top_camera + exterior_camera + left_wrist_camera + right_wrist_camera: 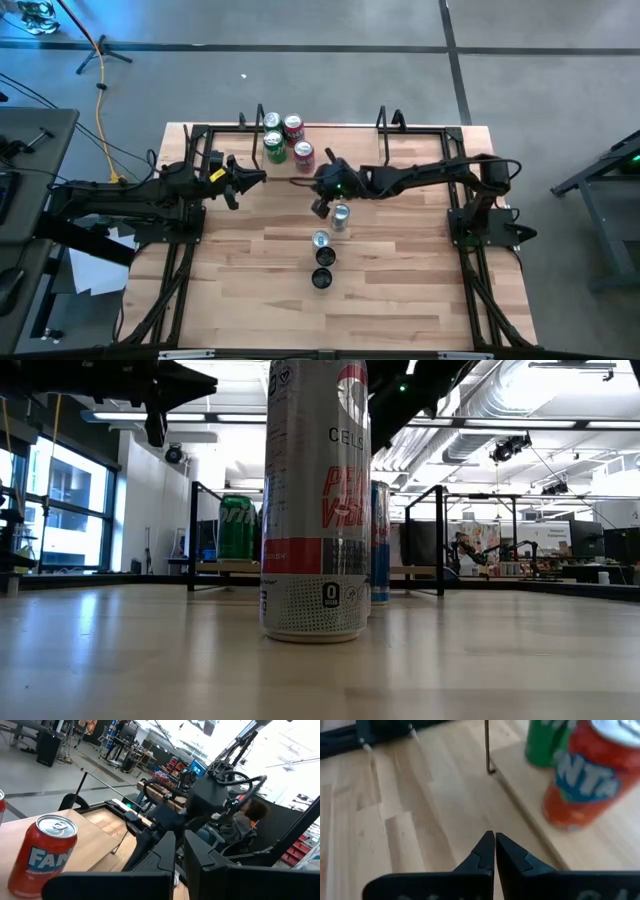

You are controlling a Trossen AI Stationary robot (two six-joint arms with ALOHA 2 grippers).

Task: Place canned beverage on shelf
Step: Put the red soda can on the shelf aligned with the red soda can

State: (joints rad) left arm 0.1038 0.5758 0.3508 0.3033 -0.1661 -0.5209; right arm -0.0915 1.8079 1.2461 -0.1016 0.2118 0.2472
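Observation:
The shelf (350,140) stands at the table's far edge and carries several cans: two green and two red (304,153). In the right wrist view a red Fanta can (585,780) and a green can (545,740) stand on its pale board (600,855). More cans stand upright in a row at mid-table, among them a silver one (341,215) and the tall white Celsius can (315,500). My right gripper (303,182) is shut and hovers just in front of the shelf, holding nothing. My left gripper (262,178) is shut and hovers left of it, level.
A black wire upright (487,750) stands at the shelf's end, close to my left gripper. Black frame rails run along the table's left and right sides (470,260). Bare wood (400,290) lies toward the near edge. A person sits beyond the table (247,820).

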